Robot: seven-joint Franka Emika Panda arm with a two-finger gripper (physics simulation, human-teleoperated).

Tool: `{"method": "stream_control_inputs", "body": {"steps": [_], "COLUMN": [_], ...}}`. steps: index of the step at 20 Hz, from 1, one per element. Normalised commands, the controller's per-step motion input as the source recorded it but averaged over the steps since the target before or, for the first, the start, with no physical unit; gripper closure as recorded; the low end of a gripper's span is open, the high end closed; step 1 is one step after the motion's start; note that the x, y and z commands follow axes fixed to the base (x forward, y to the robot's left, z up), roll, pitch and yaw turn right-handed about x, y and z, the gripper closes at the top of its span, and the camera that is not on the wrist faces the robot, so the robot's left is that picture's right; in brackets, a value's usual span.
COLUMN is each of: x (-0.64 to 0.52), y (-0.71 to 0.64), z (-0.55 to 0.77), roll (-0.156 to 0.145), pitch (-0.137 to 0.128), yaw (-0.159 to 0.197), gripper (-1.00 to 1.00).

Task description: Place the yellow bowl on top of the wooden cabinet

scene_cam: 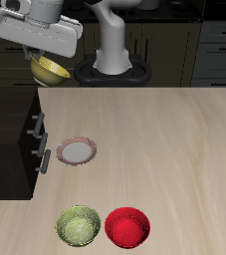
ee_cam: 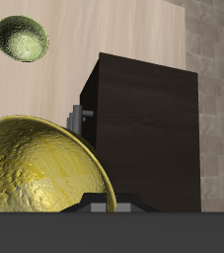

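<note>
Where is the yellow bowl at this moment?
The yellow bowl hangs in the end effector, raised off the table near its back, higher than the wooden cabinet but still off its drawer side. The wrist view shows the cabinet beside it.

We log two views. The exterior camera sits in front of and above the table (scene_cam: 184, 149), facing back toward the robot's base (scene_cam: 113, 60); it is far enough off to take in most of the tabletop. The wrist camera rides on the hand and looks down, close above the yellow bowl (ee_cam: 35, 168). Both views share the wooden cabinet (ee_cam: 148, 119), the olive-green bowl (scene_cam: 78, 226) and the red bowl (scene_cam: 127, 227).
</note>
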Motion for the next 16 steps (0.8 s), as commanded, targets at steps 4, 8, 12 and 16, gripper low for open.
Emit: {"method": "stream_control_inputs", "body": {"steps": [4, 8, 12, 16], "x": [-0.05, -0.11, -0.12, -0.10], "y": [-0.28, -0.33, -0.26, -0.18], "z": [-0.01, 0.04, 0.02, 0.11], "roll": [-0.032, -0.052, -0.055, -0.031], "pitch": [0.010, -0.009, -0.001, -0.015], "yaw": [-0.006, -0.003, -0.016, -0.018], "gripper": [1.00, 1.00, 1.00, 1.00]}}
